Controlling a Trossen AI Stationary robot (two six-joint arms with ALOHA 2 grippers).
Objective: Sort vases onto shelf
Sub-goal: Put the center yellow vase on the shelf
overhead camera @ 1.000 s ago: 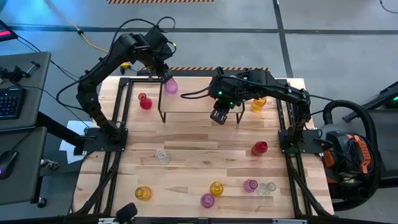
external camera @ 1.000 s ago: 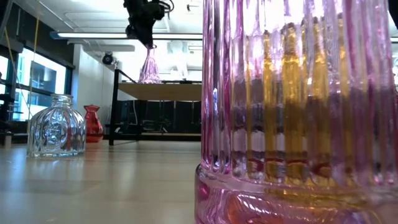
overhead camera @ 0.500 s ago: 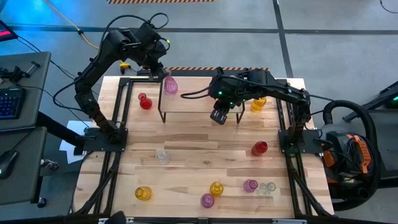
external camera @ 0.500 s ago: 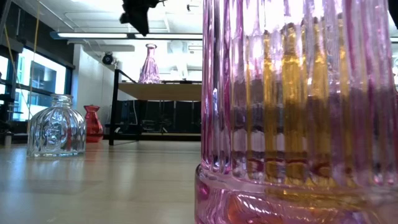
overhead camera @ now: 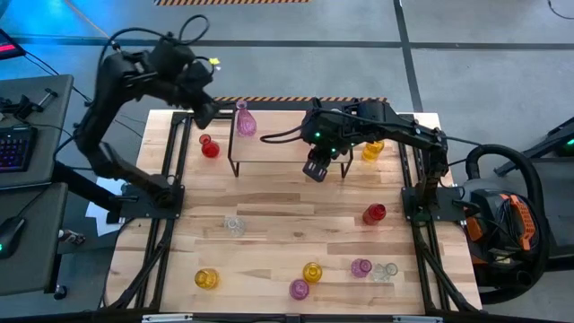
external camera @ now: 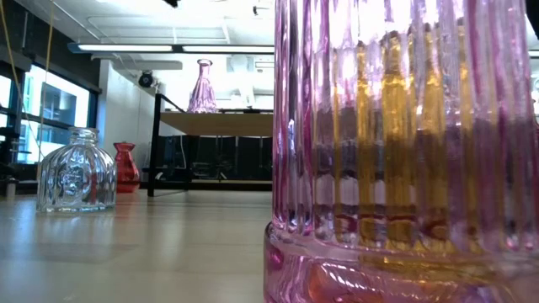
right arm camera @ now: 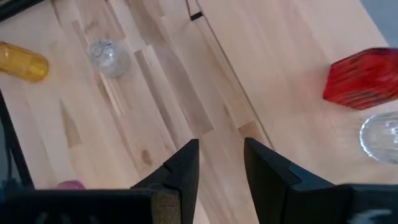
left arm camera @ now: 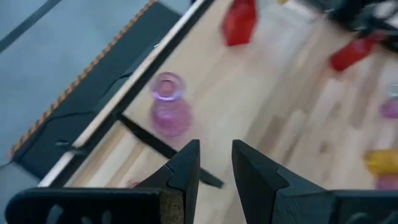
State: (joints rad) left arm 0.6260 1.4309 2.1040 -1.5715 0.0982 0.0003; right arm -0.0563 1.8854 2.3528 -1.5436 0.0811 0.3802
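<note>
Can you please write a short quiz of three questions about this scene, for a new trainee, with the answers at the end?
1. True or false: a pink vase stands upright on the shelf.
2. Which claw is closer to that pink vase?
A. the left claw
B. the right claw
3. Fill the gap: on the table, beside the shelf's left end, stands a small ____ vase.

Key
1. True. It stands at the shelf's rear left corner, and no claw touches it.
2. A. The left claw is just left of the shelf, empty with a narrow gap between its fingers. The right claw hangs at the shelf's front edge, also empty.
3. red
</note>
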